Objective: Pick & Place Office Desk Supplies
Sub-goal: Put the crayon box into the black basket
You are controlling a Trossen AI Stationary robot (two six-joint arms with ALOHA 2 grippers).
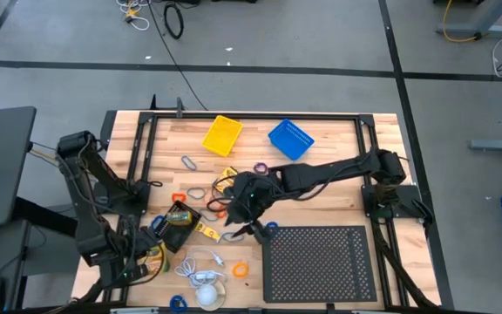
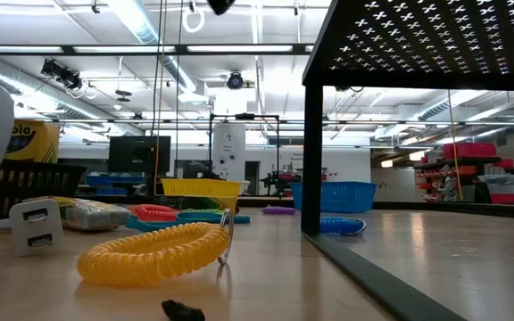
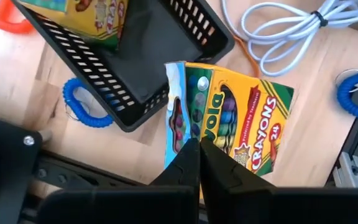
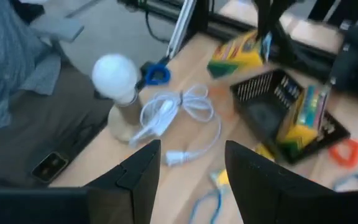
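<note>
A yellow-and-green crayon box (image 3: 241,118) hangs tilted over the table's near left part, with my left gripper (image 3: 199,152) shut on it; in the high view the gripper (image 1: 151,253) is just left of a black basket (image 1: 179,228). A second crayon box (image 3: 89,15) lies inside that basket (image 3: 135,56). My right gripper (image 4: 191,152) stands open over the table's middle (image 1: 240,228), pointing down and toward the near left, with nothing between its fingers. It sees the held box (image 4: 241,53) from afar. My left gripper has the crayon box by its near end (image 3: 194,134), where the pale blue side meets the printed front. The fingers come steeply from above and close together there; they hide the contact itself. The box hangs tilted, clear of the wood.
A white cable (image 1: 200,266) and a bulb (image 1: 209,295) lie near the front edge. Blue coils (image 3: 79,106), an orange loop (image 1: 240,270) and a yellow coil (image 2: 154,254) are scattered about. A yellow basket (image 1: 222,135) and a blue basket (image 1: 290,139) stand at the back, and a black perforated tray (image 1: 321,262) near right.
</note>
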